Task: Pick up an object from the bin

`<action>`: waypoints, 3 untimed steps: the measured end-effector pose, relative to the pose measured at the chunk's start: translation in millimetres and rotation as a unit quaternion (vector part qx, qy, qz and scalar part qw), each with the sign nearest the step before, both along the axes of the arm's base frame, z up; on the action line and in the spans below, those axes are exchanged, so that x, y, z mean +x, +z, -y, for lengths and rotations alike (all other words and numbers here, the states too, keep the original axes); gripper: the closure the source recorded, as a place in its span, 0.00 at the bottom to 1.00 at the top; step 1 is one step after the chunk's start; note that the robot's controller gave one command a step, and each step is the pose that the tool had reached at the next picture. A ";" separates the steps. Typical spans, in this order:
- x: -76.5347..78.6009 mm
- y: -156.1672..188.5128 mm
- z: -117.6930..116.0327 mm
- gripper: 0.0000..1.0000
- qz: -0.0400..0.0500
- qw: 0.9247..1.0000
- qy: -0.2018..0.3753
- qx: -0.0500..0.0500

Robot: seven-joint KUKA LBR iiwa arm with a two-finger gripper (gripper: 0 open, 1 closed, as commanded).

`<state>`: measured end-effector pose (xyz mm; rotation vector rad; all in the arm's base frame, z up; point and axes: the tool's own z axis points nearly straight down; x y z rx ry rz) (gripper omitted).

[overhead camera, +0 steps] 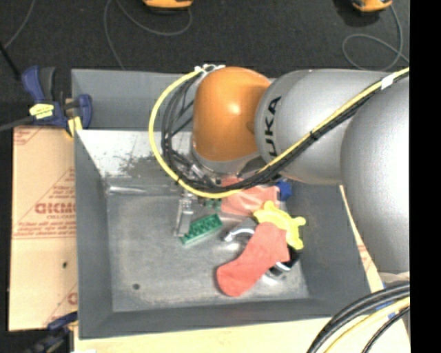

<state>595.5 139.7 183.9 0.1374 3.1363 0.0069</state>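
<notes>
Non-task stuff I see from here, mostly in R half of bin [96,276]. Salmon-red sock-like cloth [251,265] lies diag., fat end toward front. Yellow soft item [279,219] sits on its upper end, touching. Behind that is a pink piece [241,202], partly hidden. Small blue bit [284,189] is just beside the pink, back-R. White curved part [234,234] is just L of the cloth. Blk/white thing [284,267] pokes out under cloth's R side, poss. a toy, can't tell. Outside, on the dark floor: thin looped wires [346,47] and orange obj. [167,3] at top edge.
</notes>
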 end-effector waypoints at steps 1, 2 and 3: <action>1.6 -16.5 20.0 0.00 0.001 0.993 -0.120 -0.001; 5.7 -25.3 43.7 0.00 -0.001 0.998 -0.059 -0.001; 15.5 -52.6 100.8 0.00 0.003 0.999 0.052 -0.002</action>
